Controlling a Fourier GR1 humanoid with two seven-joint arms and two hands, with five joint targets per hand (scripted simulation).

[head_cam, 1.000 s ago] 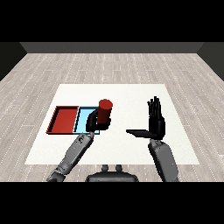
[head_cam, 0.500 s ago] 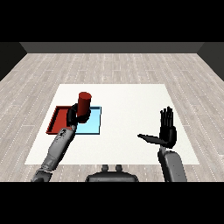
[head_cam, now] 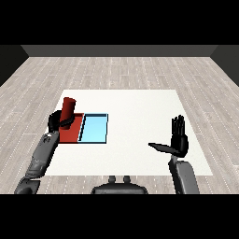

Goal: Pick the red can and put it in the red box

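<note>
The red can stands upright in my left hand, whose fingers curl round its lower half. Hand and can are over the red tray, which lies at the table's left and is partly hidden by them; whether the can touches the tray I cannot tell. My right hand is at the right of the table, palm raised, fingers straight up and thumb stretched out to the left, holding nothing.
The light blue tray lies right beside the red tray, on its right. The white table stops well short of the far wall, with grey plank floor around it.
My left hand has carried the can further left, from over the trays' shared edge to over the red tray. The right hand has drifted a little further right and lower.
</note>
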